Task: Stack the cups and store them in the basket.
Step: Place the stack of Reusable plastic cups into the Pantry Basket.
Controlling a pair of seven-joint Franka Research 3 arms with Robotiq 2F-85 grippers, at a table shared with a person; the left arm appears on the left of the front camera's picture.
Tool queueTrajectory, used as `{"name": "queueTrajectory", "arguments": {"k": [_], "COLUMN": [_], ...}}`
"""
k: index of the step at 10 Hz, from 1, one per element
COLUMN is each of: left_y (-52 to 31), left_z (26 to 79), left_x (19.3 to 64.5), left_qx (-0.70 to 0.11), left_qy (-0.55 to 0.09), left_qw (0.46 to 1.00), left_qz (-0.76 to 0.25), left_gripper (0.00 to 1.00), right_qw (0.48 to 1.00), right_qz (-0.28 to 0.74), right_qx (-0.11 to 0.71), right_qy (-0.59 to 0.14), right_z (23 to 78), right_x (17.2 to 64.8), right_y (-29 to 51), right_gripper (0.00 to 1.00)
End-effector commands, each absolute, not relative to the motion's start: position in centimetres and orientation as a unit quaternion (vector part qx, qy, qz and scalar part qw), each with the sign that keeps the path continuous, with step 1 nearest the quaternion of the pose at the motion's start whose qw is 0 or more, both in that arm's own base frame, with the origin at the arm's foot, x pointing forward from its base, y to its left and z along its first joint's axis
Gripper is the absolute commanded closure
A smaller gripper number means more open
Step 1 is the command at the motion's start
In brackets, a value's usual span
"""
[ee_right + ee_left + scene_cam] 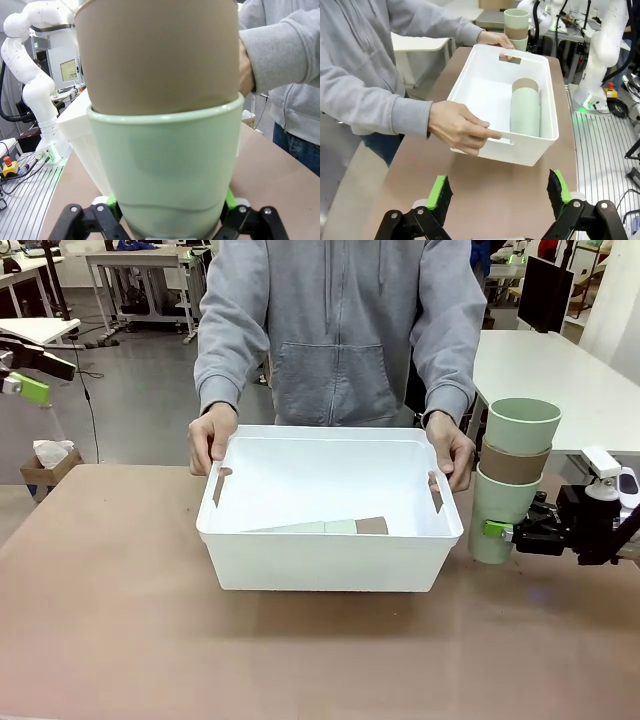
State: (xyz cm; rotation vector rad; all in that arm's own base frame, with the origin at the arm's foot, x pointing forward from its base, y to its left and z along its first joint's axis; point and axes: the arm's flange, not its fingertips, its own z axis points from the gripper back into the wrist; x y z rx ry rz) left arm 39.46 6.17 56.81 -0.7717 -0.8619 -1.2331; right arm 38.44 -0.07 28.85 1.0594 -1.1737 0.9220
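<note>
The white basket (330, 562) is held up over mid-table, with a person's hands (212, 440) (452, 448) gripping both short sides. Inside it a stack of cups (322, 527) lies on its side, mint green with a tan-brown one at one end (525, 112). Just right of the basket an upright stack of three cups (515, 462) runs mint, tan-brown, mint, and my right gripper (503, 530) is shut on the bottom mint cup (165, 165). My left gripper (499, 200) hangs open above the table, well short of the basket (540, 150), with nothing between its fingers.
Bare brown tabletop (300, 650) lies in front of the basket. A white table (570, 375) stands behind on the right, and a cardboard box (45, 468) sits beyond the table's left edge. The person stands close at the far side.
</note>
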Motion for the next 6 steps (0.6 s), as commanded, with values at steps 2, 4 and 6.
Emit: {"name": "queueTrajectory", "arguments": {"k": [2, 4, 6], "left_y": [6.39, 6.39, 6.39], "left_z": [57.53, 57.53, 57.53], "left_x": [39.43, 39.43, 39.43], "left_qx": [-0.353, -0.353, -0.353], "left_qy": [-0.385, -0.385, -0.385], "left_qw": [0.662, 0.662, 0.662], "left_qz": [-0.537, -0.537, -0.537], "left_gripper": [0.00, 0.00, 0.00], "right_qw": [0.605, 0.605, 0.605], "right_qz": [0.403, 0.403, 0.403], "right_qx": [0.455, 0.455, 0.455], "right_qy": [-0.513, -0.513, -0.513], "right_z": [29.32, 29.32, 29.32], "right_x": [38.55, 38.55, 38.55], "right_y": [0.06, 0.06, 0.06], "right_gripper": [0.14, 0.14, 0.14]}}
